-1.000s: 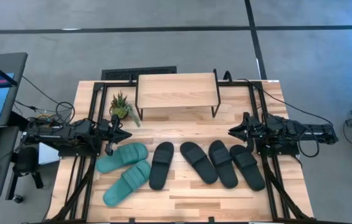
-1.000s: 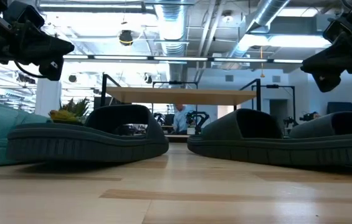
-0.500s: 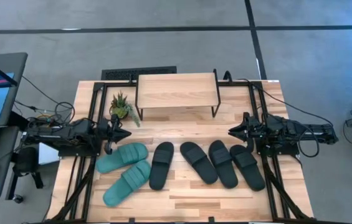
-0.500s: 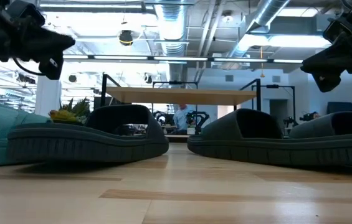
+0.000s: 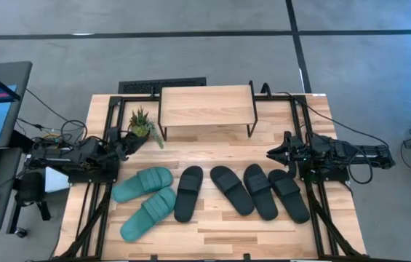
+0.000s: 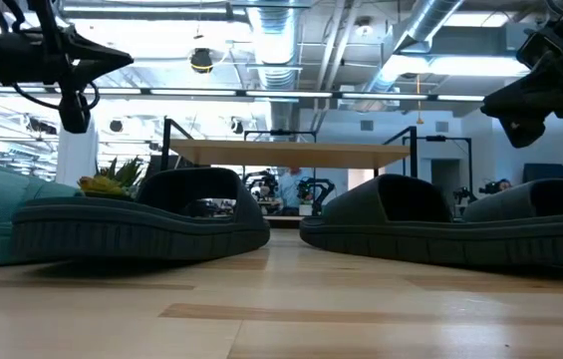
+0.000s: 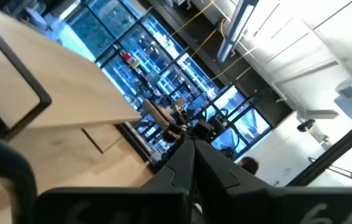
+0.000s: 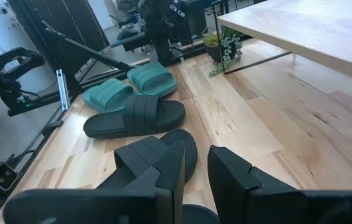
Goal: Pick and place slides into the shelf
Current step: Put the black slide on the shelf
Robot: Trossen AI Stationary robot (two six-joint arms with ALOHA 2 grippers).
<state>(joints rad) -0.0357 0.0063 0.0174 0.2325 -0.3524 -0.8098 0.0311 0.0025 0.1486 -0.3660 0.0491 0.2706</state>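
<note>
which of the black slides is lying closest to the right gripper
The black slide at the right end of the row. It lies just below the right gripper in the high view; the other three black ones sit farther left.

Six slides lie in a loose row across the middle of the worktop, all flat on their soles with the wide straps up. At the left end are two teal ones: the teal slide nearer the shelf (image 5: 142, 183) lies almost crosswise, and the second teal slide (image 5: 148, 213) sits just beside it, angled. Next comes a black slide (image 5: 188, 193) lying nearly straight, then three more black slides (image 5: 232, 190) (image 5: 260, 191) (image 5: 289, 195), tilted the same way and close together. The shelf (image 5: 206, 106), a light wooden board on thin black legs, stands at the far edge with nothing on its top.
</note>
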